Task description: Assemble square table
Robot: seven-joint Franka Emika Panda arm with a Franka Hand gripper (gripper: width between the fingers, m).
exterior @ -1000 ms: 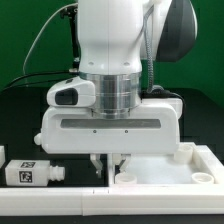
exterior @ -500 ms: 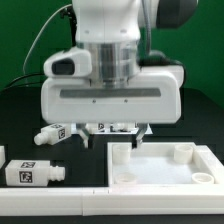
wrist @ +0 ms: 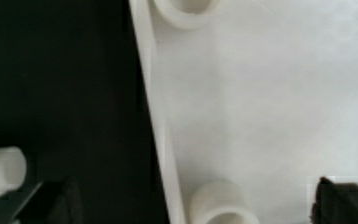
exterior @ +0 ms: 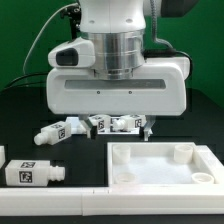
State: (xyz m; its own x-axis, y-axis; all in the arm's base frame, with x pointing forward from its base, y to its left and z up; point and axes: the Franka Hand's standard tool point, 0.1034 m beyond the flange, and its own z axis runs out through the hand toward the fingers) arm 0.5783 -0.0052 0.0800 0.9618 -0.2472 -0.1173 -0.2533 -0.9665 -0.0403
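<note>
The pincer [exterior: 118, 130] hung with its jaws apart and empty over the square panel [exterior: 160, 172]. 4 legs [exterior: 30, 172] lay on the black table [exterior: 20, 118] nearby.

Black table [exterior: 20, 120] under white square panel [exterior: 160, 172] and seemingly 4 legs [exterior: 28, 172].

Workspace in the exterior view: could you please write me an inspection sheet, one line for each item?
Surface: black table.
Job's things: panel lies flat, rim up; front leg lies at the exterior view's left; tilted leg behind it; other legs behind the gripper, partly hidden.
Clutter: white strip along the front edge.
Grippers: gripper open, holds nothing, above the panel's edge.
Cables: black cable behind the arm.
Surroundings: green backdrop.
</note>
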